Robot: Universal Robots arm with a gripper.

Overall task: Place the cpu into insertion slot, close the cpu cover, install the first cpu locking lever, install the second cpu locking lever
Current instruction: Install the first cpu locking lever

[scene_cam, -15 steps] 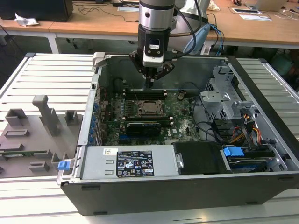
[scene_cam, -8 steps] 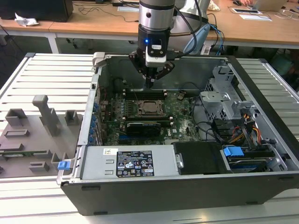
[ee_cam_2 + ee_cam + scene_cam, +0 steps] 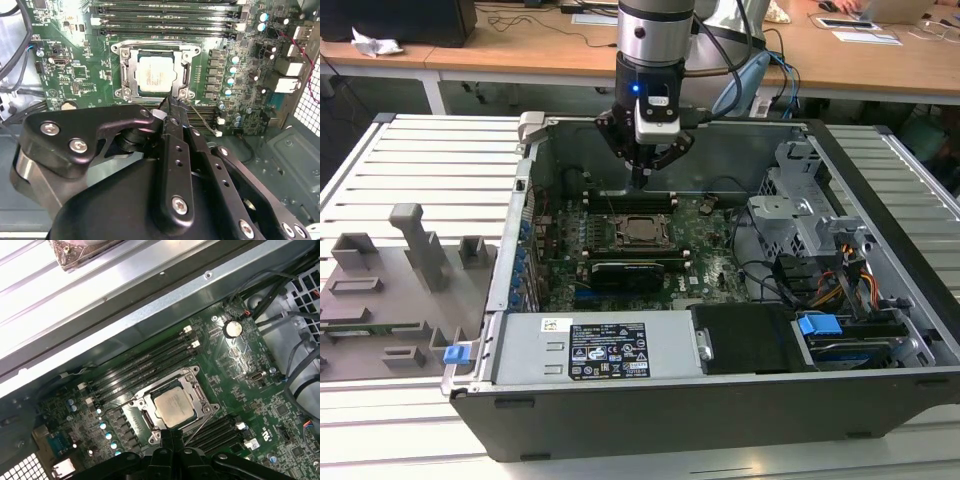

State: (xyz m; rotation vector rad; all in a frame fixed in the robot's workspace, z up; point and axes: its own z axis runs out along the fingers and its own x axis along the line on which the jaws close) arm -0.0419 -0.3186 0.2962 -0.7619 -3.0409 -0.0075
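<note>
Gripper (image 3: 640, 183): fingers drawn tight together, nothing seen between them, pointing down into the open computer case (image 3: 720, 410). In both wrist views the tips (image 3: 170, 106) (image 3: 172, 436) hang just beside the socket's edge, close to a thin metal lever rod (image 3: 200, 117) that angles out from one socket corner; contact with it cannot be told. The cpu (image 3: 154, 75): seated flat in the insertion slot (image 3: 178, 76), pale metal face up. The cpu cover (image 3: 131, 75): lying down around the chip, which shows through its window. Green board (image 3: 75, 70): carries the socket, with long black memory slots (image 3: 165, 22) beside it. Grey fixture tray (image 3: 390, 290): outside the case, on the exterior view's left.
</note>
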